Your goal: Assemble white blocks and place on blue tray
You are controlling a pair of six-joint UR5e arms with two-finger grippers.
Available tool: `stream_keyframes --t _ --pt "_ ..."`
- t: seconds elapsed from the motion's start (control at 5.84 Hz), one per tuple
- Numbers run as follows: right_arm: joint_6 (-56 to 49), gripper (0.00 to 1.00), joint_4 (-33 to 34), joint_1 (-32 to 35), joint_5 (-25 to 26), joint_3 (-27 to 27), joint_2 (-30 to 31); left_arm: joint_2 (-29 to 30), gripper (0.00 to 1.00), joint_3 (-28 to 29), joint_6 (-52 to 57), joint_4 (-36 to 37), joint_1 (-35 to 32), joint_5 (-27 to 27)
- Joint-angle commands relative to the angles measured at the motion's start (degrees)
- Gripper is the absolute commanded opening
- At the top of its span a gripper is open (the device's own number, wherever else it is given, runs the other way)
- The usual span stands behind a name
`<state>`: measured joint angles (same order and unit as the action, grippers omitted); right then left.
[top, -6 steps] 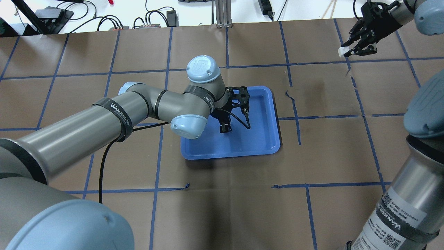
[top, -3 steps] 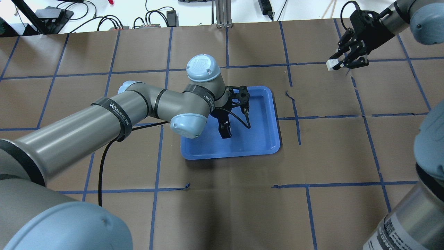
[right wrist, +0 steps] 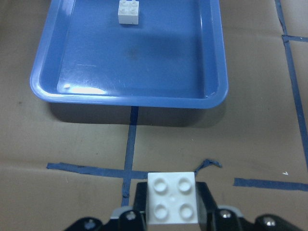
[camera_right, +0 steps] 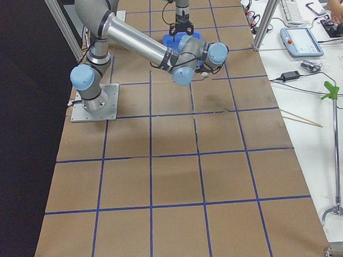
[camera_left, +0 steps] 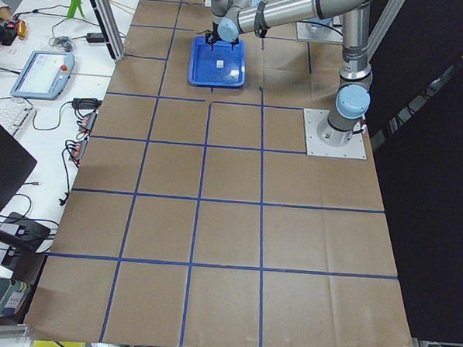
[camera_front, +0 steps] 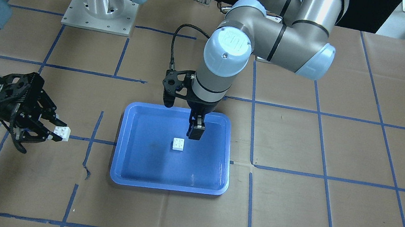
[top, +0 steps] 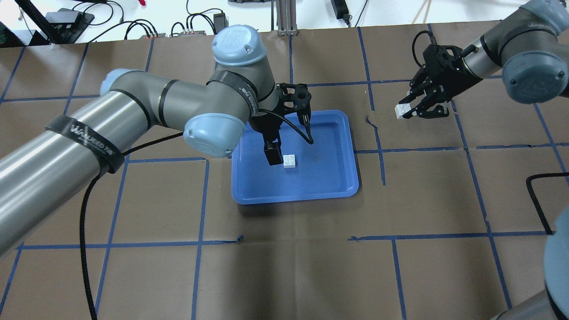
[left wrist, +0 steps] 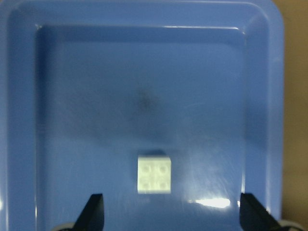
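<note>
A block (top: pixel 290 160) on the tray (top: pixel 331 180), the other block (right wrist: pixel 172 197) clamped in my right pincer (camera_front: pixel 56 130).
Only the left wrist view shows my left pincer (left wrist: pixel 168 214) spread wide; overhead sees it edge-on.

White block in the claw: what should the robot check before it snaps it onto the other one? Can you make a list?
1. Grip: the right gripper is shut on the held white block - ok.
2. Its studs face up - ok.
3. The tray block lies flat, studs up, in the blue tray - ok.
4. Held white block above the tray block - not ok; it hangs outside the tray.
5. Way clear - not ok; the open left gripper hangs above the tray block.
</note>
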<state>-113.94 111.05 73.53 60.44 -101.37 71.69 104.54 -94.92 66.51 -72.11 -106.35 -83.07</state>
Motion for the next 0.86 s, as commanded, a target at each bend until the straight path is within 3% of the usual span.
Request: stream_keyframes --t 0.0,0.17,0.34,0.51,0.68 --pt "9.5 0.35 13.0 6.2 -0.1 -7.7 1.4 -12.6 0.99 1.8 -4.4 -17.2 7.8 -1.0" --pt "20.3 0.35 21.2 12.1 -0.1 -8.3 0.5 -16.8 0.99 2.1 -10.6 -21.8 11.3 -5.7" --pt "31.3 0.35 27.7 17.2 0.1 -8.3 -0.8 -18.0 0.99 3.0 -20.5 -22.2 11.5 -6.0" --pt "37.4 0.35 32.9 21.8 0.2 -8.3 -3.1 -17.4 0.99 4.2 -41.2 -18.2 11.7 -5.9" --pt "39.8 0.35 36.6 24.8 0.3 -8.4 -5.2 -17.5 0.99 3.9 -53.1 -14.2 11.7 -6.1"
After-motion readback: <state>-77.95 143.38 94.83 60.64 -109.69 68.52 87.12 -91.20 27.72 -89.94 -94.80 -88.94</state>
